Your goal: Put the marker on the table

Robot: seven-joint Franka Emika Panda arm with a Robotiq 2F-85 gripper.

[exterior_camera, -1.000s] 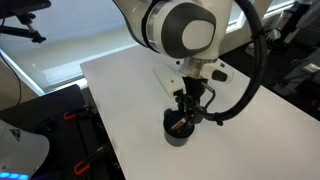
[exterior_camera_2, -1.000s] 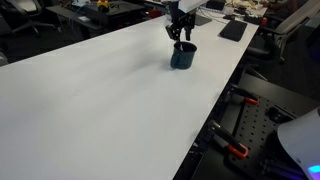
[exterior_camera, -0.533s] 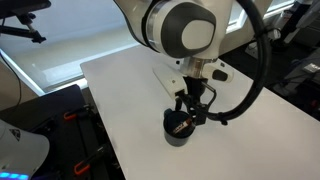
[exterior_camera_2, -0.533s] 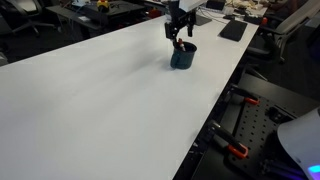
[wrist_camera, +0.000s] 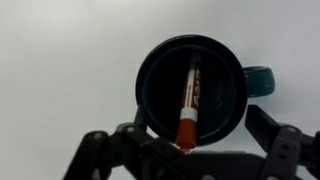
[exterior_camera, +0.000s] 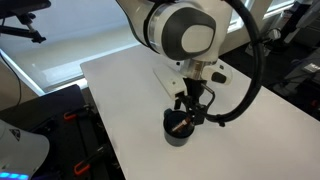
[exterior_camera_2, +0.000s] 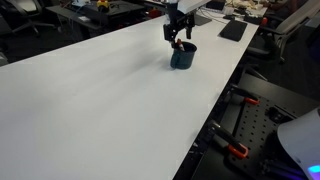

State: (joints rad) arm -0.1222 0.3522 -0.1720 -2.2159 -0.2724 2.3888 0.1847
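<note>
The red-orange marker (wrist_camera: 188, 110) stands tilted inside the round dark teal cup (wrist_camera: 222, 115) and leans on its near rim. The cup stands on the white table (wrist_camera: 60, 70), near a table edge in both exterior views (exterior_camera: 177, 130) (exterior_camera_2: 183, 56). A bit of red shows in the cup's mouth in an exterior view (exterior_camera: 178, 125). My gripper (wrist_camera: 200, 120) is open just above the cup, with one finger on each side of the marker and not touching it. It also shows in both exterior views (exterior_camera: 189, 108) (exterior_camera_2: 180, 36).
A teal piece (wrist_camera: 262, 80) sticks out at the cup's side. The white tabletop (exterior_camera_2: 100, 100) stretches wide away from the cup. Black stands and cables with orange clamps (exterior_camera_2: 240, 130) stand beyond the table edge. A dark flat object (exterior_camera_2: 233, 30) lies at the far end.
</note>
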